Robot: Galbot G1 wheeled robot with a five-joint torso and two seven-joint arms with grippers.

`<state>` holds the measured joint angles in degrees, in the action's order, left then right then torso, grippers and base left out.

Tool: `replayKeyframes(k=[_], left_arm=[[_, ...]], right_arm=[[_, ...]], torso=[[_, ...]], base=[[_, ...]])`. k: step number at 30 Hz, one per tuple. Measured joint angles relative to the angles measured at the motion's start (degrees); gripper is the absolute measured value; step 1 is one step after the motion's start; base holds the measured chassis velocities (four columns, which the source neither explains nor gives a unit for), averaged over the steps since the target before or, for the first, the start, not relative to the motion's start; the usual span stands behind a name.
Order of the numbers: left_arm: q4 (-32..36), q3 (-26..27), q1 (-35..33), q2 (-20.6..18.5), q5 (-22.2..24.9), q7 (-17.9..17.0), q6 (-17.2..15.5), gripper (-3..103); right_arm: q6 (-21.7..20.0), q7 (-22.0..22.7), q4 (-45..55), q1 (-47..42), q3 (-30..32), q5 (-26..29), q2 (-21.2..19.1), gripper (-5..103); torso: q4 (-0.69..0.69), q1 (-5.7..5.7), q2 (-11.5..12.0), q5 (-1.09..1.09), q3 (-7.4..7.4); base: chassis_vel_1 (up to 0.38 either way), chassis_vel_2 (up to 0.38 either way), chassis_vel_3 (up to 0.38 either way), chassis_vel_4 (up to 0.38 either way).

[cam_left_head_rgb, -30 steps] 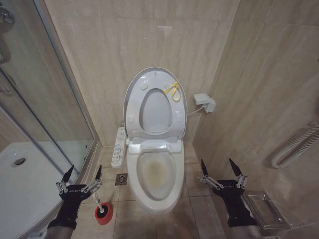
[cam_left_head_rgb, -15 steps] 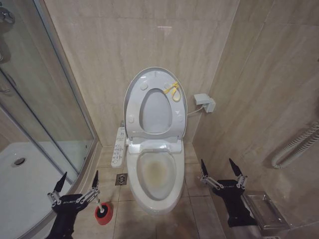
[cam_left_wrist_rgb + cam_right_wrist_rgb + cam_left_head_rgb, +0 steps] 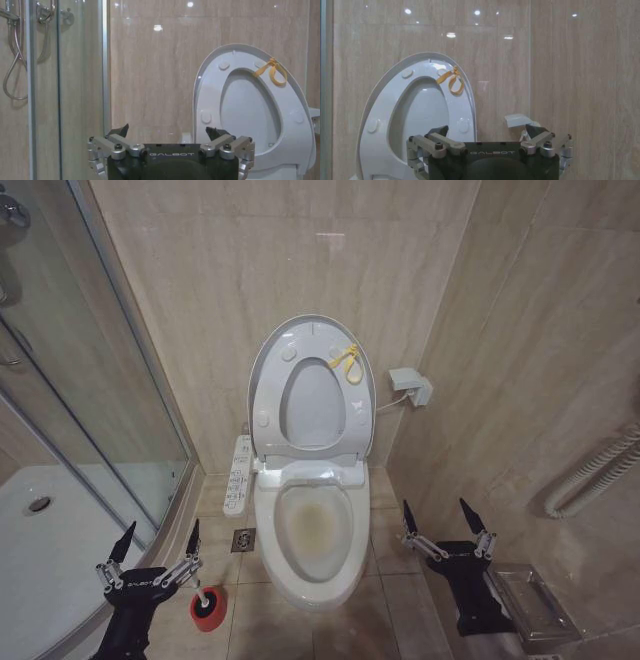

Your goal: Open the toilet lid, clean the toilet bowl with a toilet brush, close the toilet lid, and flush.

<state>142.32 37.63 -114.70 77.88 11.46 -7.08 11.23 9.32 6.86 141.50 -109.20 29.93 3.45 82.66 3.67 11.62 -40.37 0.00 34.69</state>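
Left gripper (image 3: 156, 542) fingers spread wide, empty, low at 8 o'clock from the toilet bowl (image 3: 313, 532); toilet brush (image 3: 208, 604) in its red holder just beside it; right gripper (image 3: 440, 520) fingers wide, empty, at 3 o'clock; toilet lid (image 3: 311, 385) upright against the wall, 12 o'clock

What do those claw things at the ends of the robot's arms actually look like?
Both match. The left gripper and right gripper each have a matte black body with GALBOT printed in pale letters, silver metal linkages with round bolts, and two slim black pointed fingers spread in a V.
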Motion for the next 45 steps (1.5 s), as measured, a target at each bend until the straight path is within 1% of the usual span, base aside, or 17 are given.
replayKeyframes(k=[45], left_arm=[[-0.23,-0.03,0.08,-0.08,0.1,0.12,-0.08,100]], right_arm=[[0.0,0.0,0.0,0.0,0.0,0.0,0.0,100]], torso=[[0.0,0.01,0.0,0.0,0.0]], base=[[0.0,0.0,0.0,0.0]])
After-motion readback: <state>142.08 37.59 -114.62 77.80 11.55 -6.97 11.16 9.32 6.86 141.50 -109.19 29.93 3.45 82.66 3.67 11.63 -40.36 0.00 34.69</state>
